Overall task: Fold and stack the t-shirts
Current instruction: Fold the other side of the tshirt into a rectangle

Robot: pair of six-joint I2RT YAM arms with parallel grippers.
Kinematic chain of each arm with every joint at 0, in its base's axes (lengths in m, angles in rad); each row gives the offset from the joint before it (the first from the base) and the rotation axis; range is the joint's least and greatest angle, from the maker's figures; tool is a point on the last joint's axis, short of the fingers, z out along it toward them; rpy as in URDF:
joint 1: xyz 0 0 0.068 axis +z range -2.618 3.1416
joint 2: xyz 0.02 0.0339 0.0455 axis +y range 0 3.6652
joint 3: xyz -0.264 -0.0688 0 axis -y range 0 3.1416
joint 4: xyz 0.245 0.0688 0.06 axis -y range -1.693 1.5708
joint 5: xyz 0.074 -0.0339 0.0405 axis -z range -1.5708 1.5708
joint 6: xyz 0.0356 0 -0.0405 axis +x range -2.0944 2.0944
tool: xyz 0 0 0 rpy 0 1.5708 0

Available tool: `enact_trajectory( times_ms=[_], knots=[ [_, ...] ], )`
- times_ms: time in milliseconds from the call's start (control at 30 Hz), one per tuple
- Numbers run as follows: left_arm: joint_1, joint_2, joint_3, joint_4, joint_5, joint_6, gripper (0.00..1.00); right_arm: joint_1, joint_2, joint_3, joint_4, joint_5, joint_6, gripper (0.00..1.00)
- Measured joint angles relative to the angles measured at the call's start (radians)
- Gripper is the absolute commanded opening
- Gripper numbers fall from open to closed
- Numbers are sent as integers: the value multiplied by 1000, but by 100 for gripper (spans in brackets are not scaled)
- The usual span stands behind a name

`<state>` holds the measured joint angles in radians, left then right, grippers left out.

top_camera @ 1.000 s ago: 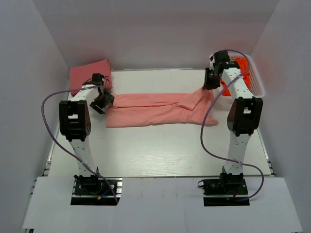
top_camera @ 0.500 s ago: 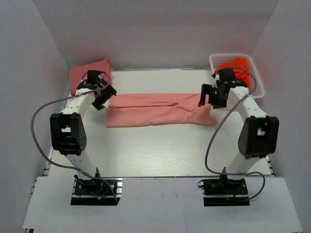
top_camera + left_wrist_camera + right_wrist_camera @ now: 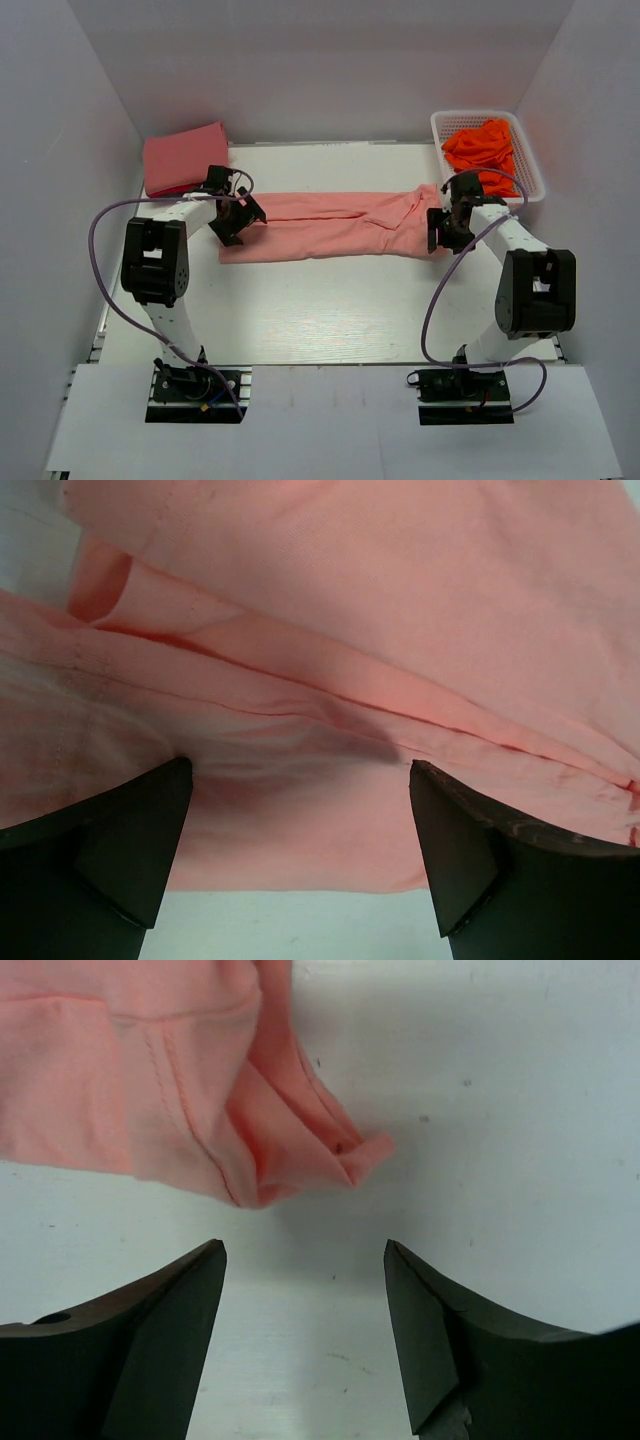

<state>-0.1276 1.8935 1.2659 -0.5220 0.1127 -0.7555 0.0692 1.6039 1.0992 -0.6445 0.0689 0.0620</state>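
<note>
A salmon pink t-shirt (image 3: pixel 330 225) lies folded into a long strip across the middle of the table. My left gripper (image 3: pixel 236 218) is open over its left end; the left wrist view shows the cloth (image 3: pixel 330 680) between the spread fingers, not gripped. My right gripper (image 3: pixel 440 232) is open and empty by the strip's right end; the right wrist view shows the shirt's corner (image 3: pixel 300 1150) just beyond the fingertips, over bare table. A deeper rose pink t-shirt (image 3: pixel 185 157) lies folded at the back left.
A white basket (image 3: pixel 532 170) at the back right holds crumpled orange cloth (image 3: pixel 483 146). White walls enclose the table on three sides. Purple cables loop off both arms.
The left gripper moved right onto the strip's left end. The right gripper let go of the raised right end and came down toward the near side; that end now lies flat.
</note>
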Motion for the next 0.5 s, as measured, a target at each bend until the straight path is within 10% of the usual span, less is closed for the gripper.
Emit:
enact_trajectory(
  times_ms=[133, 233, 367, 500],
  knots=[
    [2, 2, -2, 9, -1, 0, 100, -2, 33, 0, 65, -50, -57, 68],
    [2, 8, 1, 10, -6, -1, 100, -2, 99, 35, 71, -60, -84, 53],
    [4, 16, 13, -2, -20, -2, 100, -3, 206, 102, 72, -42, -94, 5],
    [8, 28, 28, -20, -27, -15, 100, -2, 227, 105, 64, -10, -61, 0]
  ],
)
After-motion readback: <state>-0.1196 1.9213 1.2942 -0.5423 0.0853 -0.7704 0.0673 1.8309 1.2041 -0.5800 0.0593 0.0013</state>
